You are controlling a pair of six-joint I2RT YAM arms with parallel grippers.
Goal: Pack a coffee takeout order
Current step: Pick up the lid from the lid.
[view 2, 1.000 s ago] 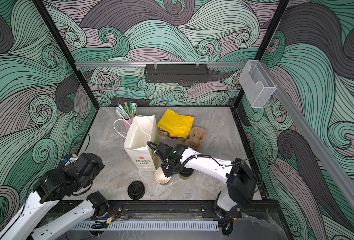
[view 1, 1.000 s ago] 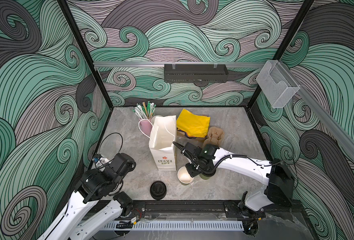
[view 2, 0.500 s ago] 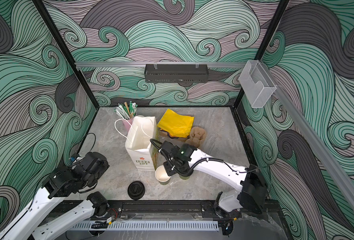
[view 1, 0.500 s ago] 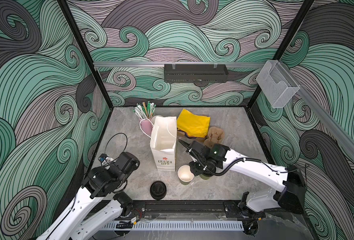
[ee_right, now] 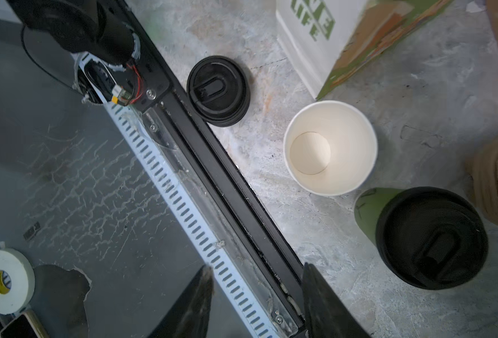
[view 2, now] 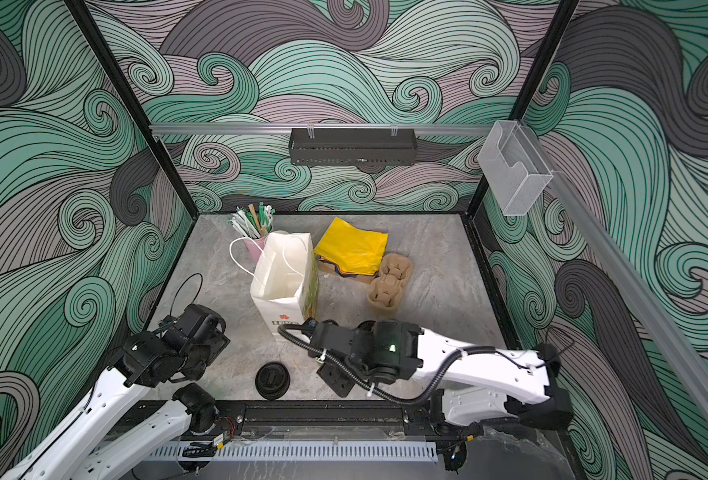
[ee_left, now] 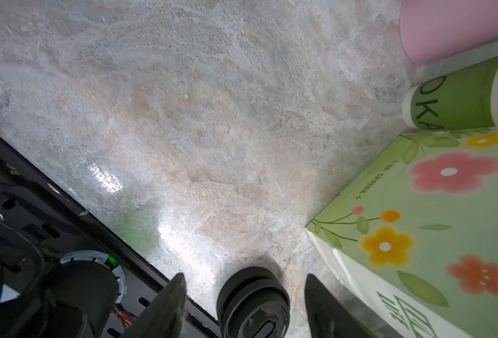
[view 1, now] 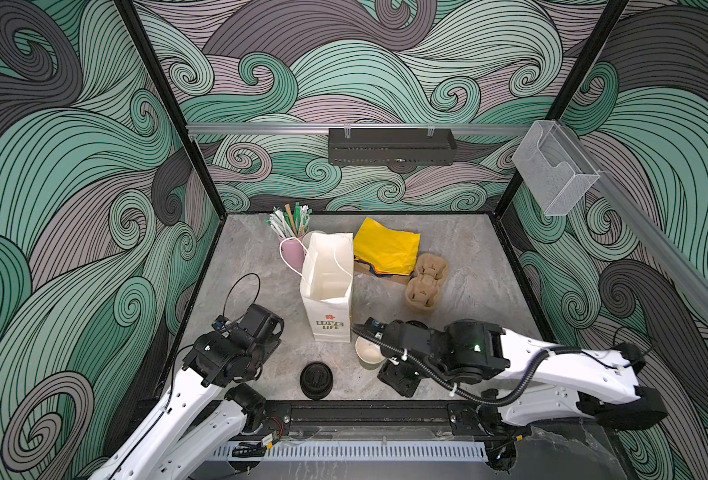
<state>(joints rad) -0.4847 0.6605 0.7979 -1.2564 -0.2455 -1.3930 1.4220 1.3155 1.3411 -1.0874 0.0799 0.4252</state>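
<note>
Near the front edge of the surface (view 1: 485, 266), an olive-green open cup (view 1: 368, 353) stands upright and empty, just beside the front corner of the white paper bag (view 1: 329, 286). A loose lid (view 1: 316, 380), black and round, lies flat with its top side up. It sits near the cup on the robot's left, a little closer to the front rail, and the two do not touch. A lidded cup (ee_right: 432, 237) stands just beside the open one on its other side, mostly hidden under the right arm in both top views.

The left pincer (ee_left: 244, 291) has its jaws well apart and holds nothing. Its wrist view frames the loose lid between the two fingertips, on the surface beyond them. The right pincer (ee_right: 256, 288) hangs over the front rail with its jaws parted and nothing between them.

The lid most likely has to go onto the open cup next. The left arm is nearer the lid and already lined up on it. From that pincer the lid lies toward the middle and front. Being round, it has no long axis to match, but it lies low and must be caught by its rim. The right arm is nearer the cup.

Farther back, the yellow napkins (view 1: 385, 249) lie behind the bag, beside a cardboard carrier (view 1: 425, 282).
</note>
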